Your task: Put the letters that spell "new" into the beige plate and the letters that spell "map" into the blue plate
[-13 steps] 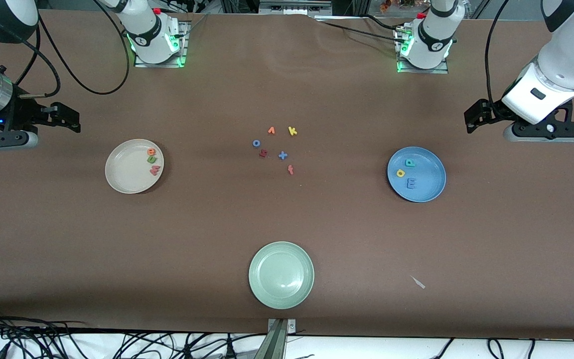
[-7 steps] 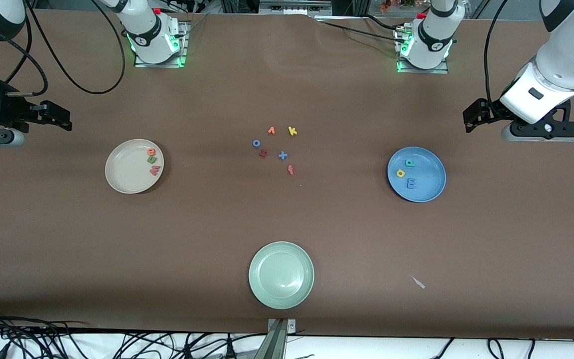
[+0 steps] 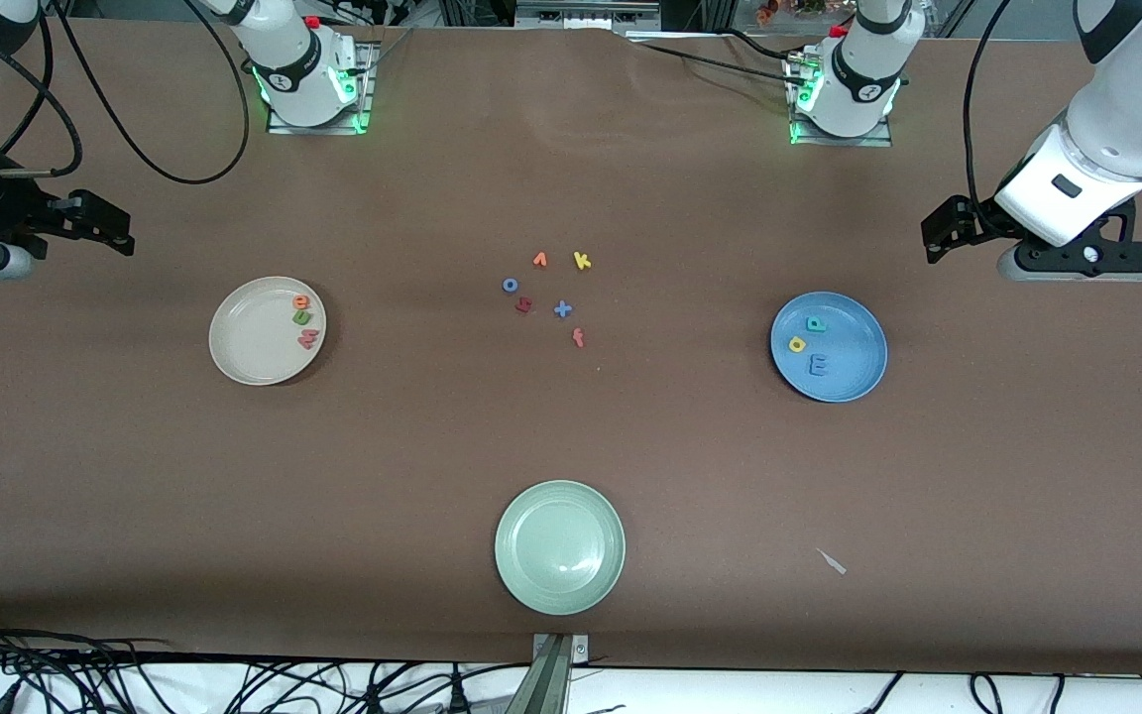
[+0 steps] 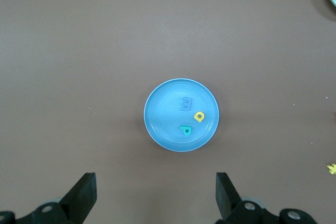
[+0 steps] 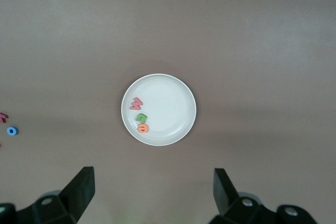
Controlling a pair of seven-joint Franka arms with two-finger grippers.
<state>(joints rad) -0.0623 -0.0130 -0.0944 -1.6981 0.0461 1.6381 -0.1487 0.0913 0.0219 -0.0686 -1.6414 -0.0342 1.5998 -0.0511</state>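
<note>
The beige plate point(image 3: 249, 342) point(image 5: 170, 106) holds the orange "e" point(image 3: 301, 301) point(image 5: 143, 127), green "n" point(image 3: 303, 317) point(image 5: 141, 117) and pinkish-red "w" point(image 3: 308, 338) point(image 5: 136, 103). In the blue plate point(image 3: 854, 347) point(image 4: 165, 111) lie the teal "p" point(image 3: 815, 323) point(image 4: 185, 129), yellow "a" point(image 3: 797, 344) point(image 4: 199, 116) and blue "E" point(image 3: 818, 365) point(image 4: 186, 103). My right gripper point(image 3: 110, 226) point(image 5: 152, 179) hangs open and empty over bare table at the right arm's end. My left gripper point(image 3: 933, 238) point(image 4: 155, 182) hangs open and empty over bare table beside the blue plate.
A pale green plate point(image 3: 521, 521) stands near the front edge. Loose letters lie mid-table: orange "v" point(image 3: 539, 260), yellow "k" point(image 3: 582, 261), blue "o" point(image 3: 510, 285), a red letter point(image 3: 523, 305), blue "x" point(image 3: 562, 308), red "f" point(image 3: 578, 338). A paper scrap point(image 3: 833, 561) lies nearer the camera than the blue plate.
My right gripper has drawn away from the beige plate toward the right arm's end of the table. The left arm has barely moved. All letters lie as before.
</note>
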